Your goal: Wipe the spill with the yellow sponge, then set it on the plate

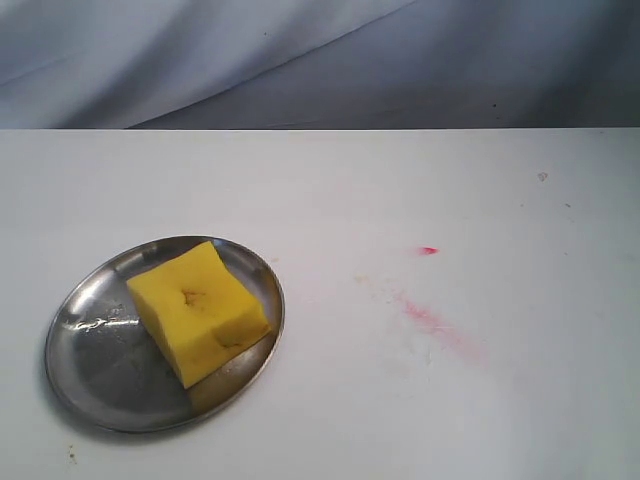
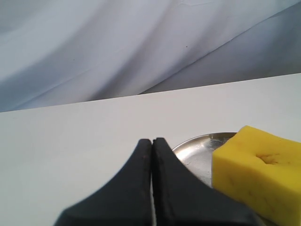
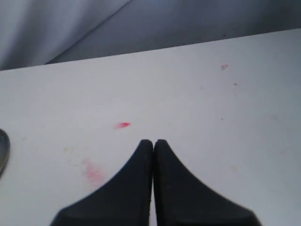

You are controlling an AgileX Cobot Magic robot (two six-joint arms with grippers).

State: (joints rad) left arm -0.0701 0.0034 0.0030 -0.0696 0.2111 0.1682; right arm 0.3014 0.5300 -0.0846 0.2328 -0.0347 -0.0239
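Observation:
The yellow sponge (image 1: 200, 310) lies on the metal plate (image 1: 90, 350) at the table's front left, dent facing up. In the left wrist view the sponge (image 2: 261, 174) and the plate's rim (image 2: 200, 143) sit just beyond my left gripper (image 2: 152, 141), which is shut and empty. My right gripper (image 3: 154, 142) is also shut with nothing in it, above bare table near the pink-red streak (image 3: 93, 172). No pale tan glossy spill shows in any view. Neither gripper appears in the exterior view.
A faint pink-red smear (image 1: 435, 322) and a small red spot (image 1: 428, 250) mark the white table right of the plate. A faint yellowish trace (image 1: 361, 279) lies beside them. Grey-blue cloth (image 1: 320, 60) hangs behind the table's far edge.

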